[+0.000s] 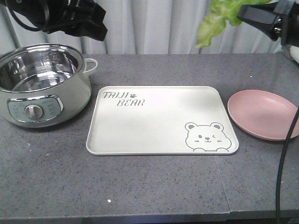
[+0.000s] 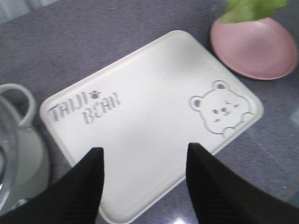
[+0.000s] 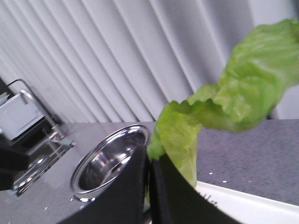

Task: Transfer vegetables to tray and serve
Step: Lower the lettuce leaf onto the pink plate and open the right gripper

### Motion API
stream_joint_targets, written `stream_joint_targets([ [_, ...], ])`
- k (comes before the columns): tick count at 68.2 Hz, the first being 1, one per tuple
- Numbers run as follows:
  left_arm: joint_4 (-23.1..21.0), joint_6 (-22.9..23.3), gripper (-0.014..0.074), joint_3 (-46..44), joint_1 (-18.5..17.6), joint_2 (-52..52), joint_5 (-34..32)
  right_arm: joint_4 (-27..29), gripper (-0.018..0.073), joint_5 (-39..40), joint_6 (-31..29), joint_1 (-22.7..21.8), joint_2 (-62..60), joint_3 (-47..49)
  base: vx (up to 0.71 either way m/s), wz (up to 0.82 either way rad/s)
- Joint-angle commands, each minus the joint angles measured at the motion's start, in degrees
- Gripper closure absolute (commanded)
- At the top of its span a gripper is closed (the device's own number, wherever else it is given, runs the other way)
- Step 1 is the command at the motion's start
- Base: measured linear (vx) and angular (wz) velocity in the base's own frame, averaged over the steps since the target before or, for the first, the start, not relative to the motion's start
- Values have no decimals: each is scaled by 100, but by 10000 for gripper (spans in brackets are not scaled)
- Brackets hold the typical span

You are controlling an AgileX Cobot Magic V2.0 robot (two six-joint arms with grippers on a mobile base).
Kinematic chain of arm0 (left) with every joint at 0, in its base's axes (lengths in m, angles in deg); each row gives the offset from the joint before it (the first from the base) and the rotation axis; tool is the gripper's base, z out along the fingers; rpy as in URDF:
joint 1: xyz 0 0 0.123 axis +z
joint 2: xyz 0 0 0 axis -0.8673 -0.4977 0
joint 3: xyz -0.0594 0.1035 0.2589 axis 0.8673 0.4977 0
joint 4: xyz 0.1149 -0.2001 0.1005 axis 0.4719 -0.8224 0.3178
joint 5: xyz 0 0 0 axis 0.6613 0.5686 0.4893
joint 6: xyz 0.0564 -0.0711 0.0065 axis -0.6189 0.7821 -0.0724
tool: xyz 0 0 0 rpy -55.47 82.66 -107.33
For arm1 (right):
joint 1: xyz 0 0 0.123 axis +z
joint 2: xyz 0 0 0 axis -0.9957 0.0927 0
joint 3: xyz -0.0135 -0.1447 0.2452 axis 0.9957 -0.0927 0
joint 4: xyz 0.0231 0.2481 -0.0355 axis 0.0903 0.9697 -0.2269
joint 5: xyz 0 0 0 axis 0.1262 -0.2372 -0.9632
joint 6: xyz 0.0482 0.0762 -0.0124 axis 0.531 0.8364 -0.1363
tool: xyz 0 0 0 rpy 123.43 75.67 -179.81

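Your right gripper (image 3: 149, 163) is clamped on one ruffled bright-green lettuce leaf (image 3: 243, 88), held high above the grey table (image 1: 140, 186), beyond the far right corner of the large cream rectangular plastic tray (image 1: 159, 116). Your left gripper (image 2: 145, 156) hangs over that tray with jaws apart, holding nothing. A pale-green electric pot (image 1: 42, 84) stands just left of the tray and a round pink plate (image 1: 264, 114) just right of it. A black cable (image 1: 279, 182) crosses the plate's edge.

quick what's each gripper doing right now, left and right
Left gripper: open, holding nothing.
Right gripper: closed on a lettuce leaf, held up in the air.
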Motion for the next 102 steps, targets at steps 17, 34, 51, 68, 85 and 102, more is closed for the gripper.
stream_joint_targets([
  [17, 1831, 458, 246, -116, -20, 229, -120, -747, 565, 276, 888, -994, -121, 178, 0, 0],
  [34, 2171, 458, 318, 599, -20, 229, -131, -1414, 565, 887, 1237, -1024, 447, 178, 0, 0],
  [51, 2166, 458, 359, 1384, -20, 229, -364, -1433, 565, 1023, 1229, -1024, 1294, 178, 0, 0],
  [68, 2166, 458, 359, 1432, -20, 229, -381, -1658, 549, 930, 1339, -1024, 1879, 178, 0, 0],
  [85, 2148, 458, 360, 1432, -20, 229, -375, -3143, 379, 1024, 2271, -1041, 1895, 178, 0, 0],
  [102, 2149, 458, 360, 1432, -20, 229, -318, -4446, 148, 899, 2935, -1041, 1845, 251, 0, 0],
])
